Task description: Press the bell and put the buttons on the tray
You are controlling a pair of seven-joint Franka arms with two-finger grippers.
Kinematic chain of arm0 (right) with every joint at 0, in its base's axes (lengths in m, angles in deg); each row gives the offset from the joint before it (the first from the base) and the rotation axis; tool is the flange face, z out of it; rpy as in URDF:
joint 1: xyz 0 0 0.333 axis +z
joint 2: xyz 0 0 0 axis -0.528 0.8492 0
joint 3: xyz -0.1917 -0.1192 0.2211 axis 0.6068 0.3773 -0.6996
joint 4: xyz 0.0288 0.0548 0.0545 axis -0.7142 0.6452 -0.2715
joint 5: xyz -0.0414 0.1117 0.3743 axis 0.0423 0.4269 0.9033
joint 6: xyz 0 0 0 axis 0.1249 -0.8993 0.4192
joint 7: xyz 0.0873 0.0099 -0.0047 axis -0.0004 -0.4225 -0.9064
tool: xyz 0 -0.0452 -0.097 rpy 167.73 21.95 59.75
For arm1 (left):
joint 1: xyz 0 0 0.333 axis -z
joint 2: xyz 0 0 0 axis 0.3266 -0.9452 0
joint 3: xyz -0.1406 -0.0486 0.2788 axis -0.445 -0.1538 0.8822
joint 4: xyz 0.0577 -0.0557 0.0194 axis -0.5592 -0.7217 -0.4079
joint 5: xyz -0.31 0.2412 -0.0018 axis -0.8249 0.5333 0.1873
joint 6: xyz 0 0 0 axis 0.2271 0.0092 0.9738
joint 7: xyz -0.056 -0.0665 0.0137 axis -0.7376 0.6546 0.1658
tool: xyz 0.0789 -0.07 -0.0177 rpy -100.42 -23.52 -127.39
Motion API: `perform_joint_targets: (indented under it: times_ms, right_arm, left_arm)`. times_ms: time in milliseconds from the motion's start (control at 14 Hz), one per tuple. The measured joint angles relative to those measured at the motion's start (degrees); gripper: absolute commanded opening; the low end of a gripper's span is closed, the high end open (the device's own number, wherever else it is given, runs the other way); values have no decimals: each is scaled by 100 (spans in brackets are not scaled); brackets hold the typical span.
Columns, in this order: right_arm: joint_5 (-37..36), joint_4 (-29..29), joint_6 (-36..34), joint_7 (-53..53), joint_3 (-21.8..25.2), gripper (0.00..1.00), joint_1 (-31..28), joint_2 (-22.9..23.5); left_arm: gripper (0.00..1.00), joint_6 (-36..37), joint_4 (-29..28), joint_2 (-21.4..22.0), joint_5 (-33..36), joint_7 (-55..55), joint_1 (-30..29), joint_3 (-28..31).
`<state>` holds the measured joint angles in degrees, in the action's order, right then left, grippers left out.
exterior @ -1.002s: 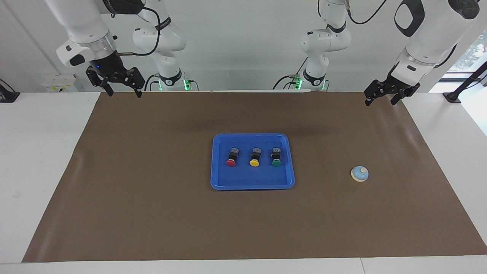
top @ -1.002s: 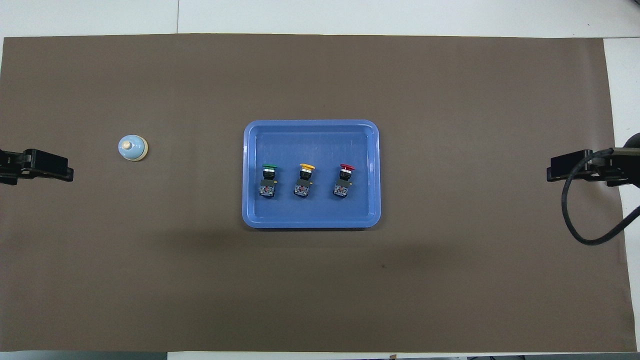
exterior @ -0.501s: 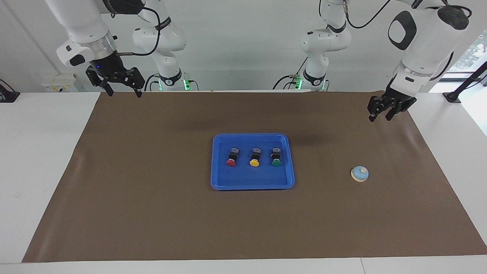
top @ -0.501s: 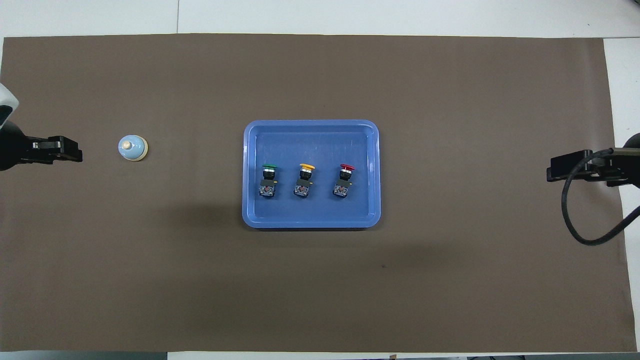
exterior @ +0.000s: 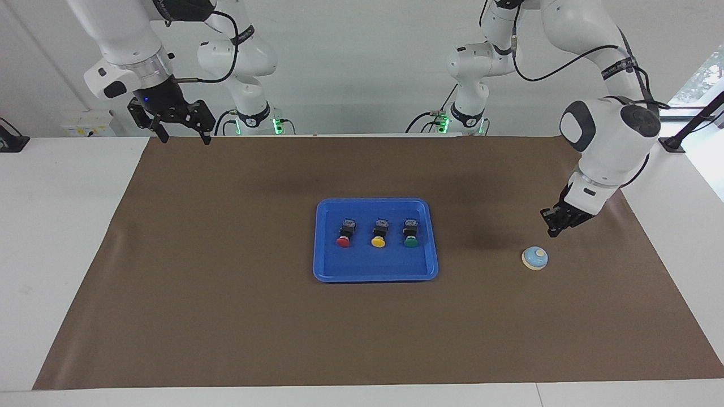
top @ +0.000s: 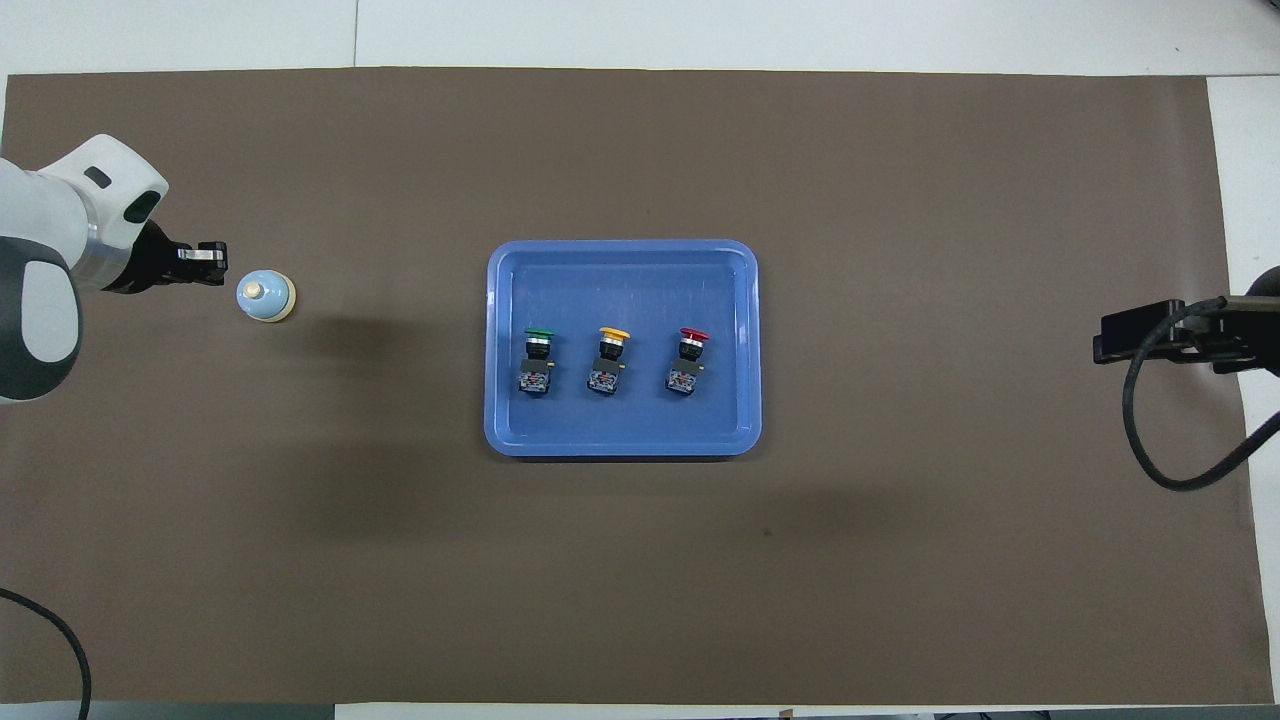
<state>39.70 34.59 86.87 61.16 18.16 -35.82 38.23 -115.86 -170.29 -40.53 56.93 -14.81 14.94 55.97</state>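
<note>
The light-blue bell (exterior: 534,258) stands on the brown mat toward the left arm's end; it also shows in the overhead view (top: 265,296). My left gripper (exterior: 552,230) hangs low just beside the bell, not touching it, fingers together and empty; the overhead view shows it too (top: 212,264). The red button (exterior: 343,241), yellow button (exterior: 378,242) and green button (exterior: 411,242) lie in a row in the blue tray (exterior: 328,265) at the mat's middle. My right gripper (exterior: 186,138) waits open and raised over the mat's edge at the right arm's end.
The brown mat (exterior: 226,316) covers most of the white table. A black cable (top: 1150,450) loops from the right arm over the mat's edge. The arm bases stand at the robots' edge of the table.
My left arm has swung out and down from the mat's edge to just beside the bell, and its fingers have come together. The right arm, tray, buttons and bell have not moved.
</note>
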Motion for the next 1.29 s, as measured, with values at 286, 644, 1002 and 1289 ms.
perform_joint_targets:
  times_ms: [286,644,1002,1289]
  right_arm:
    - [0,1,0,0,0,100,0,-1]
    - [0,3,0,0,0,100,0,-3]
    - [0,5,0,0,0,100,0,-5]
    - [0,8,0,0,0,100,0,-5]
  left_arm:
    - [0,-183,2,-333,135,-2,-4,19]
    - [0,-510,-27,-587,178,-2,-31,46]
    - [0,-873,-148,-653,180,-5,-71,40]
    - [11,-330,62,-568,180,-6,-94,46]
